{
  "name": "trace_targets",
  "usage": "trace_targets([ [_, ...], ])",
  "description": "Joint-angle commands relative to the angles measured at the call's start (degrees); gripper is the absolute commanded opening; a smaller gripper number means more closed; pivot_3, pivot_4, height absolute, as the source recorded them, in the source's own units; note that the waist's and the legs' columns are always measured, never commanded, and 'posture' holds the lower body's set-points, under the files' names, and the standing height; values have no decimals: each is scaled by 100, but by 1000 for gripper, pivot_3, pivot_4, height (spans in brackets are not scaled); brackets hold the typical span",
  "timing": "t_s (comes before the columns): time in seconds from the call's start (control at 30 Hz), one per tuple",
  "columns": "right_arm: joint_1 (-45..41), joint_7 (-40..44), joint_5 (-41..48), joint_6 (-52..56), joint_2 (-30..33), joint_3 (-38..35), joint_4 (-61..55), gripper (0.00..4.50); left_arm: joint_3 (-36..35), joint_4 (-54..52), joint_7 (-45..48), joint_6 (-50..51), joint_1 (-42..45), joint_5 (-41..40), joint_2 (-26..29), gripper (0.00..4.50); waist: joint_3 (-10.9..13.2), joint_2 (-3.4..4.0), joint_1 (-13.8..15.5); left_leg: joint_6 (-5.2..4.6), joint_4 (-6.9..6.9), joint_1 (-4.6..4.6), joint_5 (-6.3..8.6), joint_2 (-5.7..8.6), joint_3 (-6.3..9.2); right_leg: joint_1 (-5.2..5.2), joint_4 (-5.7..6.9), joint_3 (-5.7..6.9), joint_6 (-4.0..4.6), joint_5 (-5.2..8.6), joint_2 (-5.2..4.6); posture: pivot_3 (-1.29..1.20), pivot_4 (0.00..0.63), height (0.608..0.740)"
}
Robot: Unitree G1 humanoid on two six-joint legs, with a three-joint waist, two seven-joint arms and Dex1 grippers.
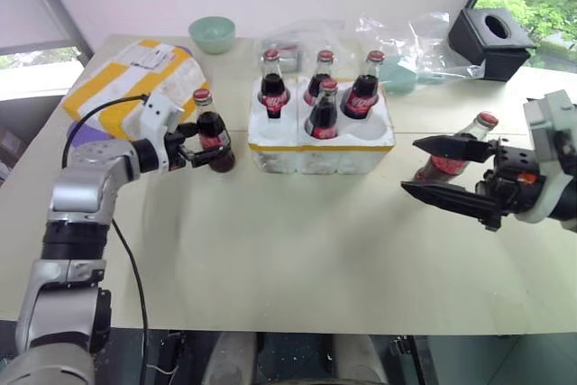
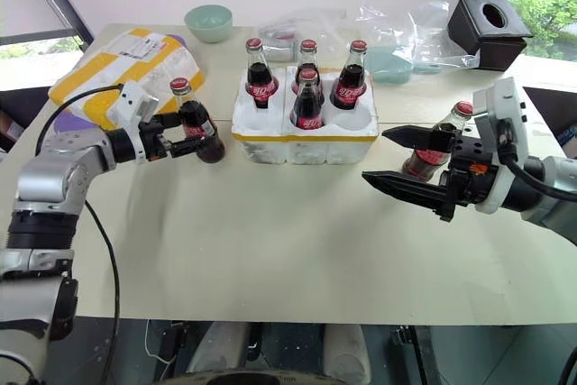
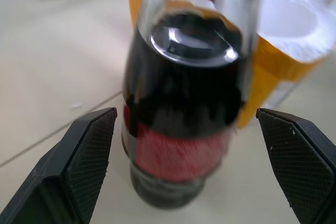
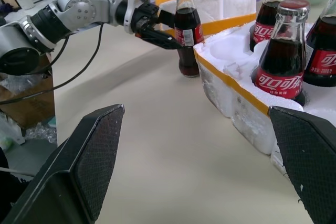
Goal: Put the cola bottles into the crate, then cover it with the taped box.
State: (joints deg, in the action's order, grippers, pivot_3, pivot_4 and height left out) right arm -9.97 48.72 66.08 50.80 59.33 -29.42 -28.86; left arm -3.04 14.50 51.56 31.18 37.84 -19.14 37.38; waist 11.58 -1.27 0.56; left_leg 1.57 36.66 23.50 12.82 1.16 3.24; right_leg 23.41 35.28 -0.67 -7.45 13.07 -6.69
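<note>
Cola bottle (image 1: 213,137) stands on the desk (image 1: 297,250) just beside the crate (image 1: 321,143), between the fingers of the left hand (image 1: 200,144), which is wide open and grips nothing. Risk: a finger (image 3: 79,166) can bump it and tip it over before closing. Right hand (image 1: 433,169) is also open, empty, w/ another bottle (image 1: 460,152) behind it. Four bottles (image 1: 317,89) are in the crate; the taped box (image 1: 126,78) lies on the far left.
</note>
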Motion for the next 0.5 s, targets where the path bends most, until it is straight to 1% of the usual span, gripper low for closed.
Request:
trace_targets([
  [0.03, -105, -11, 92, -102, -46, -51, -78, 4500, -26, 286, -133, -197, 220, 119, -99, 4455, 0, 0, -10, 0, 0, 0, 0, 0, 1, 0, 1, 0, 0, 0, 0, 0, 150, 739],
  [0.33, 90, -30, 93, -118, -138, -194, -146, 4500, -99, 776, -198, -260, 335, 218, -197, 4455, 0, -1, -1, 0, 2, 0, 0, 0, 1, 0, 3, 1, -1, -1, 1, 0, 150, 739],
  [0.37, 81, -26, 89, -120, -134, -192, -140, 4500, -111, 786, -200, -295, 333, 216, -208, 3942, 0, -1, -5, 0, 2, 0, 0, 0, 1, 0, 3, 1, -1, -1, 1, 0, 150, 739],
  [0.4, 67, -20, 88, -122, -129, -189, -133, 4500, -125, 786, -203, -333, 328, 214, -217, 3616, 0, -1, -6, 0, 3, 0, 0, 0, 1, 0, 4, 0, -1, -1, 0, 0, 150, 739],
  [0.47, 19, -17, 77, -128, -118, -165, -109, 4500, -144, 725, -132, -293, 294, 158, -211, 2731, 0, -1, -5, 0, 3, 0, 0, -1, 1, 1, 4, 1, -1, -1, 0, 0, 150, 739],
  [0.5, 1, -13, 74, -131, -112, -160, -96, 4500, -144, 700, -132, -256, 285, 156, -202, 2746, 0, -1, -4, 0, 3, 0, 0, 0, 1, 1, 4, 0, -1, -1, 1, 0, 150, 739],
])
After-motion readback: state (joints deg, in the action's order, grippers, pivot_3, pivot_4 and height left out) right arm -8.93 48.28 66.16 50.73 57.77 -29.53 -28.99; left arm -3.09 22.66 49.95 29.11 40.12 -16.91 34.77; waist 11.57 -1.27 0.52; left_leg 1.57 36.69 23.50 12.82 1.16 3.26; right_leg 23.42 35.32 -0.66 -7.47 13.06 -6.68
